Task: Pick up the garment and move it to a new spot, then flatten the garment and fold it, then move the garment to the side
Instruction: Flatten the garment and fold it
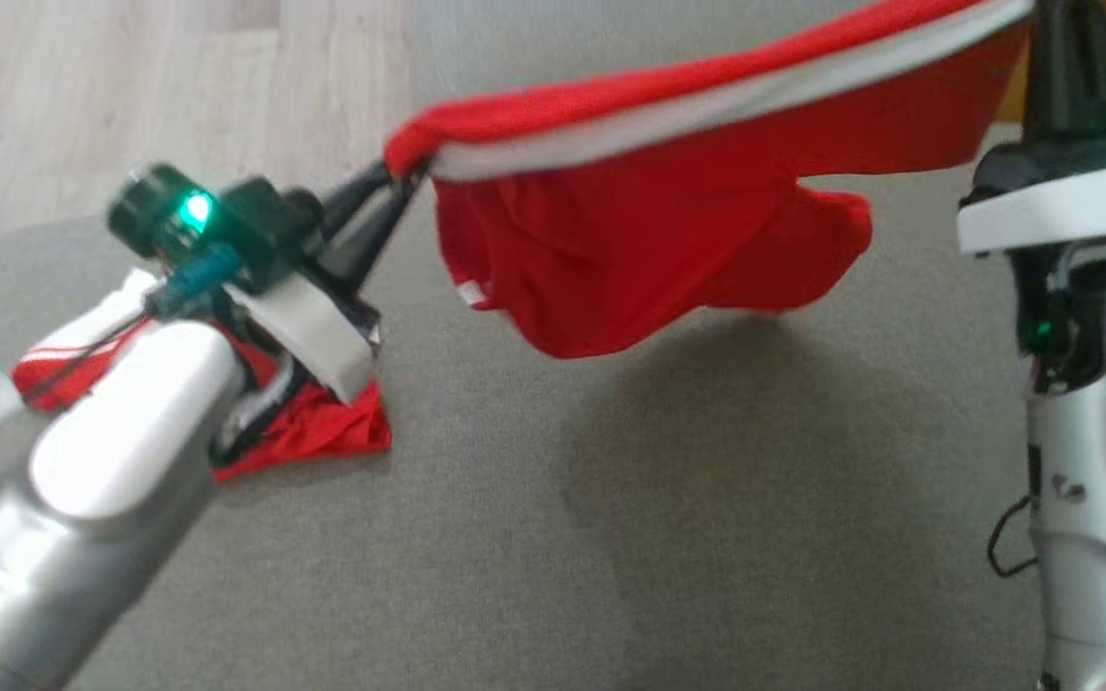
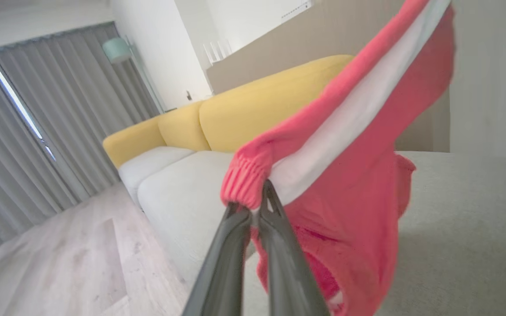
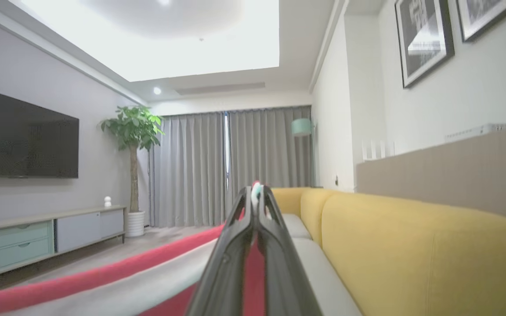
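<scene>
Red crumpled cloth with white and dark trim [image 1: 323,432] lies at the far left on the grey woven seat cushion [image 1: 611,537], partly under the left forearm. Whether it belongs to the task I cannot tell. Just right of it, the left gripper [image 1: 406,182] has its two dark fingers pinched together on the ribbed end of the red knit garment with a broad white stripe [image 1: 649,230]. That garment hangs in the air above the cushion. Its striped edge stretches as a band toward the upper right, and its body sags in a loose pouch at the middle, clear of the surface. At the right end, the right gripper [image 3: 256,193] is likewise clamped, with a sliver of red and white fabric showing at its tips.

The step in hand looks like the carry to a new spot. To do it well, move both arms together so the band is taut, choose open cushion away from the heap, and lower evenly so the pouch lands first and spreads rather than bunches.
</scene>
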Available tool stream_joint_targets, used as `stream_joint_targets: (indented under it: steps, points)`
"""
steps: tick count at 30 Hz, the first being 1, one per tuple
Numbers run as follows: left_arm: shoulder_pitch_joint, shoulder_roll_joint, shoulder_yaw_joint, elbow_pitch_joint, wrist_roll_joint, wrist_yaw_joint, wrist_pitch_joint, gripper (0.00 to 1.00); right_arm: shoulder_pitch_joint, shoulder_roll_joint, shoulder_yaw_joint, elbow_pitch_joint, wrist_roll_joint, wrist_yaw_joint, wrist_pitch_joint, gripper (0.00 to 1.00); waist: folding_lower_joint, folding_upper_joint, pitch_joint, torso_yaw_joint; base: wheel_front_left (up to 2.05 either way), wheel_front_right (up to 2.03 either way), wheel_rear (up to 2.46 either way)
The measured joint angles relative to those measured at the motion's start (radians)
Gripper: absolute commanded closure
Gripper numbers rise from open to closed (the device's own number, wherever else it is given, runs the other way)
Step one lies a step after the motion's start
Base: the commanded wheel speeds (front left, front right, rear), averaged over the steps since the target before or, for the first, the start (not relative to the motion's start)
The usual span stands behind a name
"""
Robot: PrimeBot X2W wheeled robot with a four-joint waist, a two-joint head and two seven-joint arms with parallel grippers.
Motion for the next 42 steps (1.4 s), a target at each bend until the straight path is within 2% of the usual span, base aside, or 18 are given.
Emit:
stream_joint_targets:
  steps: [6, 11, 18, 23, 27, 30, 33, 37, 42]
  points:
    - [-0.026, 0.059, 0.037, -0.094, -0.021, 0.05, 0.067, 1.0, -0.021, -0.006, 0.022, -0.079, -0.002, 0.0, 0.061, 1.0, 0.0, 0.0, -0.057, 0.006, 0.0, 0.0, 0.0]
    - [0.033, 0.123, 0.055, -0.253, -0.049, 0.095, 0.113, 1.0, 0.048, -0.006, 0.037, -0.185, 0.001, 0.0, 0.111, 1.0, 0.0, 0.0, -0.076, 0.001, 0.0, 0.0, 0.0]
    - [0.168, 0.209, 0.067, -0.502, -0.121, 0.174, 0.212, 1.0, 0.18, -0.002, 0.009, -0.344, 0.007, 0.0, 0.202, 1.0, 0.0, 0.0, -0.067, -0.01, 0.0, 0.0, 0.0]
    - [0.164, 0.232, 0.103, -0.549, -0.148, 0.195, 0.247, 1.0, 0.177, 0.007, -0.001, -0.366, 0.006, 0.0, 0.23, 1.0, 0.0, 0.0, -0.031, -0.018, 0.0, 0.0, 0.0]
    - [0.131, 0.216, 0.118, -0.499, -0.188, 0.176, 0.261, 1.0, 0.11, 0.003, -0.002, -0.295, 0.003, 0.0, 0.238, 1.0, 0.0001, 0.0, 0.01, -0.024, 0.0, 0.0, 0.0]
    - [0.005, 0.196, 0.123, -0.392, -0.176, 0.128, 0.27, 1.0, -0.056, -0.031, 0.002, -0.197, -0.031, 0.0, 0.236, 1.0, 0.0002, 0.0, 0.077, -0.029, 0.0, 0.0, 0.0]
    - [-0.179, 0.142, 0.129, -0.244, -0.142, 0.073, 0.261, 1.0, -0.274, -0.045, 0.016, -0.062, -0.038, 0.0, 0.205, 1.0, 0.0006, 0.0, 0.158, -0.035, 0.0, 0.0, 0.0]
    - [-0.396, 0.076, 0.145, -0.053, -0.09, 0.035, 0.2, 1.0, -0.528, -0.05, 0.027, 0.162, -0.077, 0.0, 0.11, 1.0, 0.0007, -0.0001, 0.268, -0.044, 0.0, 0.0, 0.0]
    - [-0.586, 0.008, 0.142, 0.137, 0.0, 0.008, 0.072, 1.0, -0.744, -0.045, 0.002, 0.42, -0.131, 0.0, -0.044, 1.0, 0.0007, -0.0001, 0.387, -0.055, 0.0, 0.0, 0.0]
